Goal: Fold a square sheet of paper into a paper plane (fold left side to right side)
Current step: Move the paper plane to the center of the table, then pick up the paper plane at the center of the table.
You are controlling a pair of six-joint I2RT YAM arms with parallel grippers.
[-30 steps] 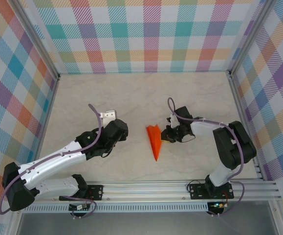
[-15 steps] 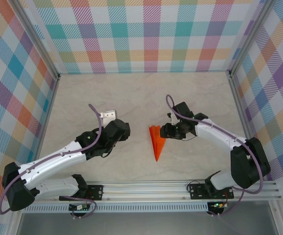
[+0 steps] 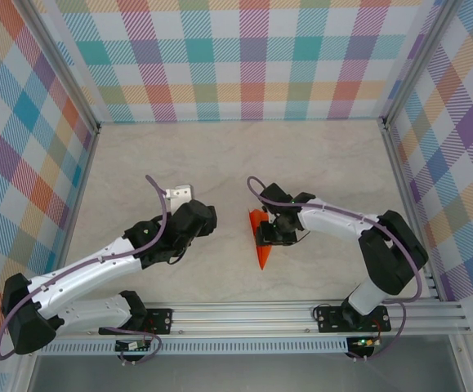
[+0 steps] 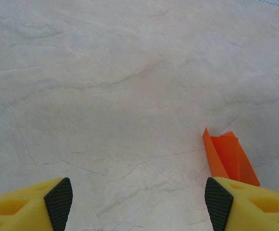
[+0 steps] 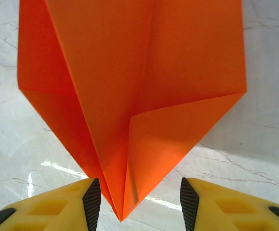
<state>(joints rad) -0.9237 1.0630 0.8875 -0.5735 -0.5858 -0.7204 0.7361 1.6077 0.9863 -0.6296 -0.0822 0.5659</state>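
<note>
Currently my right end effector (image 5: 140, 199), half open and empty, straddles the paper plane (image 5: 129, 72) tip for creasing. My left end effector (image 4: 139, 202) stands wide open, clear.

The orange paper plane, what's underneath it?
The paper plane lies on the pale marbled table. Around its edges only that surface shows. Its own folded layers hide the spot directly beneath, so anything there cannot be seen.

Matt orange paper plane (image 5: 129, 96); glossy marbled table (image 4: 105, 96).
</note>
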